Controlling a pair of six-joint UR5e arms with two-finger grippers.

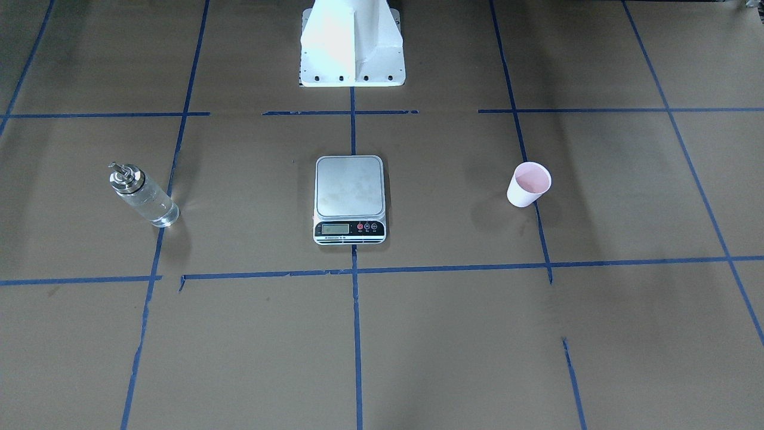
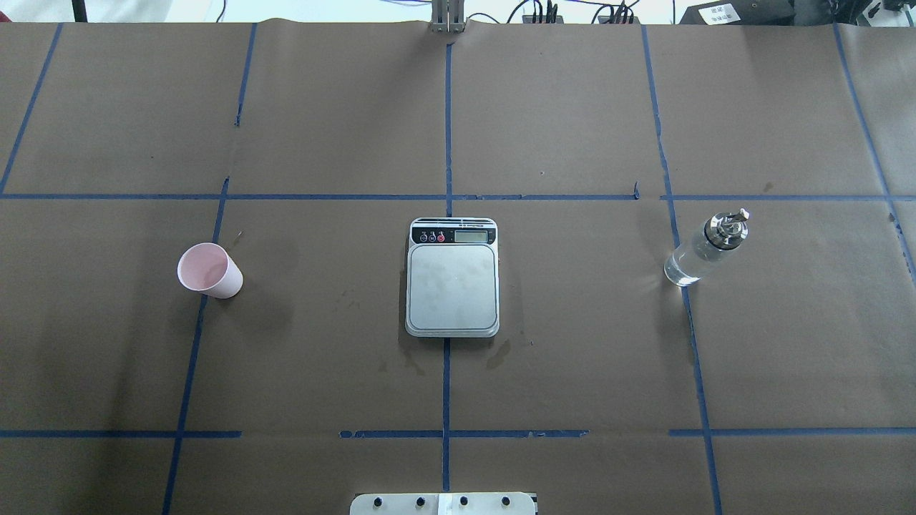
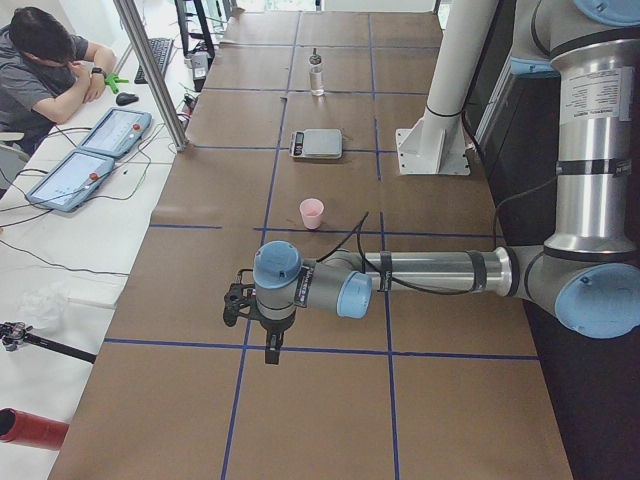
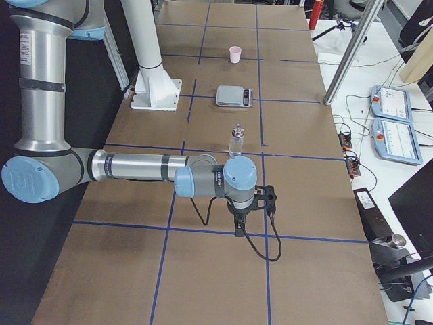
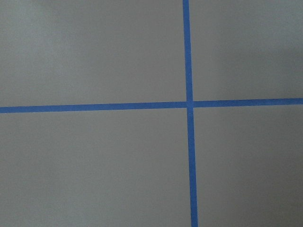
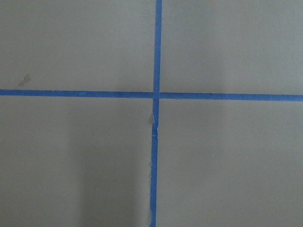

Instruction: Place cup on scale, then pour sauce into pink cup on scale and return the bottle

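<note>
Where the left gripper (image 3: 271, 352) hangs over a blue tape (image 5: 188, 104) crossing at the table's (image 2: 572, 357) left end, the cup (image 2: 210, 270) stands upright well beyond it. Whether that claw is open or closed cannot be told. The right gripper (image 4: 239, 229) hangs at the opposite end, its state equally unclear, with the bottle (image 2: 705, 249) upright near it. Farther in, the scale (image 2: 452, 286) lies on the centre line, wide brown paper on both sides separating it from cup and bottle.

Scale (image 2: 452, 286) midway between cup (image 2: 210, 270), well to its left, and bottle (image 2: 705, 247), well to its right.
</note>
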